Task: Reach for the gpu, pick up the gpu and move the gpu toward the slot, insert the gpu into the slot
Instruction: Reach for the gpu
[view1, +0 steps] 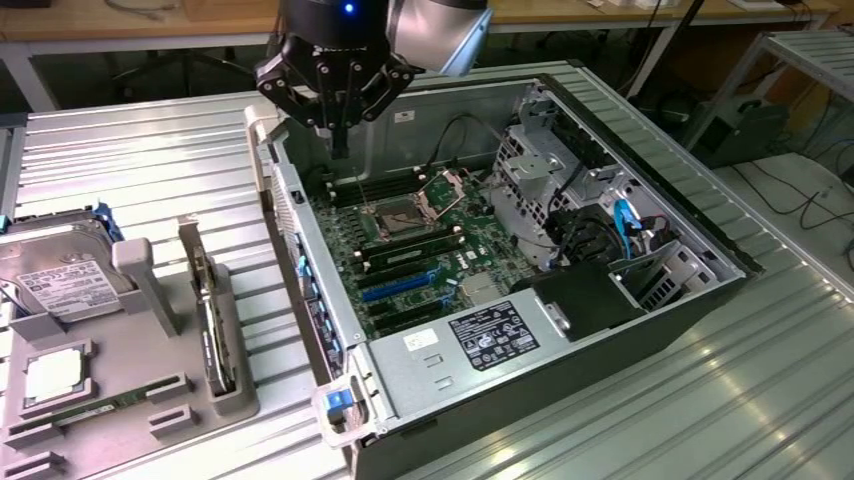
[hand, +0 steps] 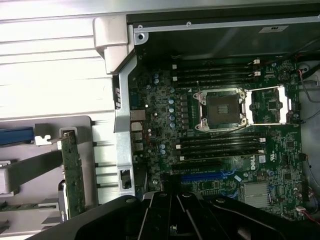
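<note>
The gpu (view1: 212, 318) stands on edge in a grey holder (view1: 238, 400) outside the case, on the exterior view's left; the wrist view shows it as a thin green-edged card (hand: 73, 172). My gripper (view1: 340, 140) hangs above the far corner of the open computer case (view1: 400, 400), well away from the gpu. Its dark fingers (hand: 160, 215) are drawn together to a narrow tip with nothing between them. The blue slot (view1: 394, 287) lies on the motherboard, and in the wrist view this slot (hand: 205, 177) sits close to the fingers.
A silver hard drive (view1: 54, 275) with a white label, a processor (view1: 54, 372) and a green memory stick (view1: 94, 405) lie in the grey holder. A drive cage (view1: 541, 180), cables (view1: 621, 225) and the processor socket (view1: 400, 215) crowd the case.
</note>
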